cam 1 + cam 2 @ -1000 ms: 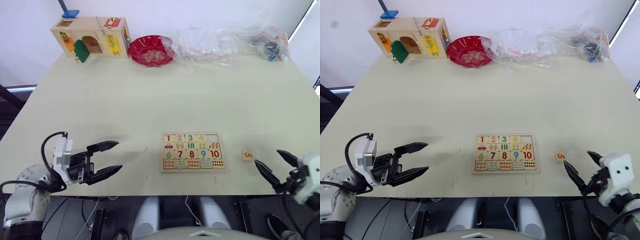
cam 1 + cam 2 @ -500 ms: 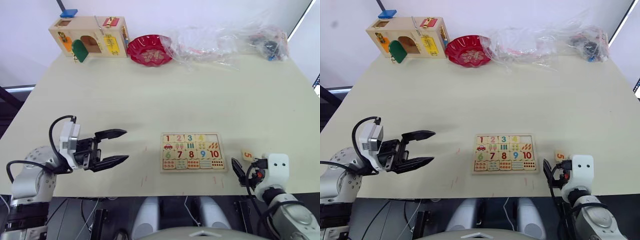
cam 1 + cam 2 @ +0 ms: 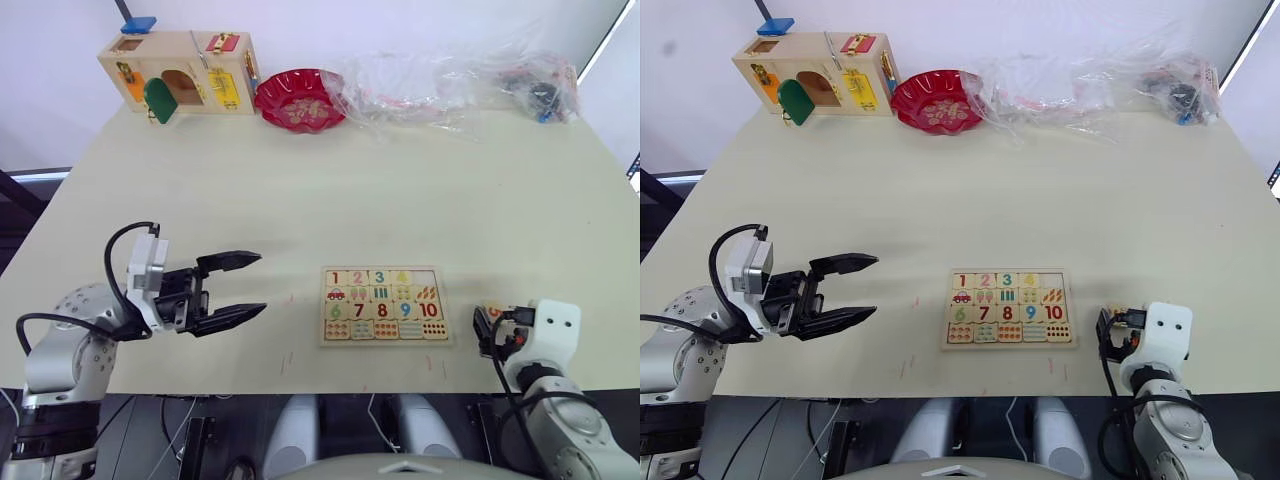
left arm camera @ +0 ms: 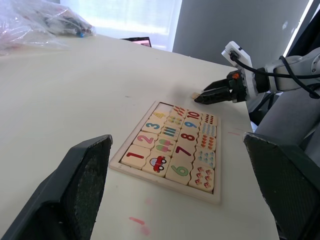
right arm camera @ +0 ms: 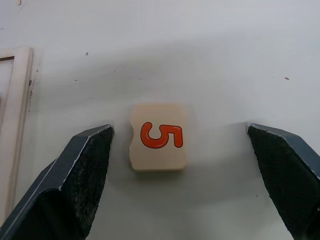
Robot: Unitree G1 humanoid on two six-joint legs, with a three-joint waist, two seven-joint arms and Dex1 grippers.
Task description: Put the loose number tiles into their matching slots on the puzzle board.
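A pale table [image 3: 330, 190] is carrying the puzzle board [image 3: 386, 304] near its front edge; the board's top row is showing tiles 1, 2, 3 and 4, with the last slot [image 3: 427, 277] at the right end of that row lying bare. The loose tile 5 [image 5: 158, 137], pale wood with an orange digit, is lying flat on the table just beside the board's right edge, apart from it. The right gripper [image 5: 182, 165] is hovering over that tile with its two black fingers spread wide on either side, touching nothing; the tile is sitting between them, nearer one finger than the other. The left gripper [image 3: 238, 288] is hanging above the table well to the left of the board, its fingers parted and empty, pointing toward the board. Along the far edge of the table a wooden latch box [image 3: 180, 73], a red dish [image 3: 299, 99] and crumpled clear plastic bags [image 3: 450, 85] are sitting in a row.
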